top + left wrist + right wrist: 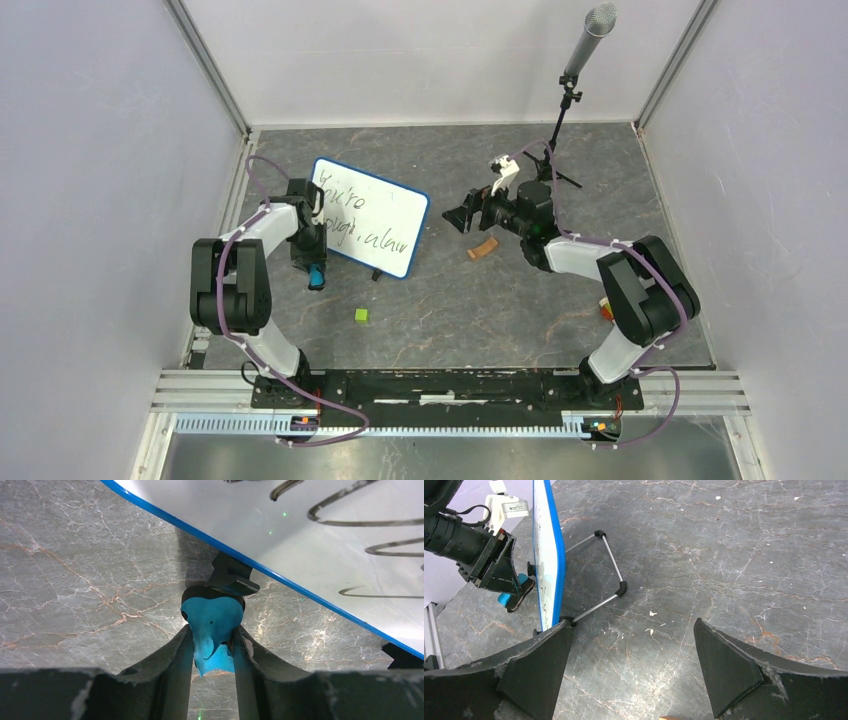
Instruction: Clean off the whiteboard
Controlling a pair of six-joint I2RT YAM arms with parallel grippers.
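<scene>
Pinching a blue wiper (212, 616), the left gripper (213, 642) sits beside the whiteboard (372, 215) near the worktop's left edge, seemingly ready to wipe. The right gripper (632, 630) hangs spread.

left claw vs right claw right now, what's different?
Grip: the left claw is shut on a blue pad; the right claw is open and holds nothing.
Place: the left claw sits close by the lower frame of the whiteboard, with the writing in its view; the right claw is well apart from the whiteboard and sees it edge-on.
Shared: both have black fingers.
</scene>
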